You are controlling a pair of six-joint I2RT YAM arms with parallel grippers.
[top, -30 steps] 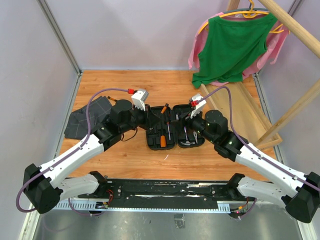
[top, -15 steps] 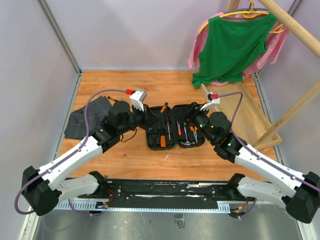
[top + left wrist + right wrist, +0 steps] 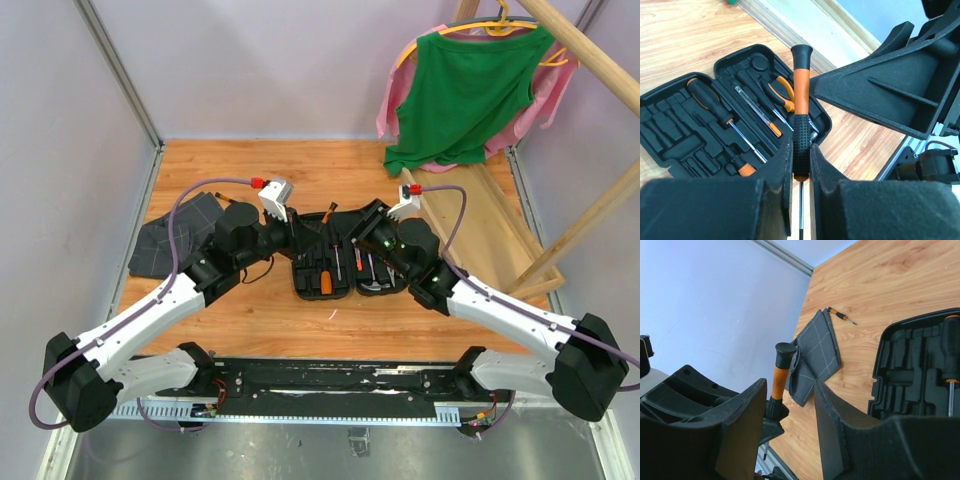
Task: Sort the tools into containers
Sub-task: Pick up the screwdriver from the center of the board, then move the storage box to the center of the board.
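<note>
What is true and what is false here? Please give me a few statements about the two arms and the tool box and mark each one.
1. The left gripper is shut on an orange-handled screwdriver. True.
2. The tool case is closed. False: it lies open, with tools in its moulded slots.
3. The right gripper holds the pliers. False: its jaws stand apart with nothing between them, and the pliers lie in the case.
4. A small screwdriver lies on the table next to the grey cloth. True.
</note>
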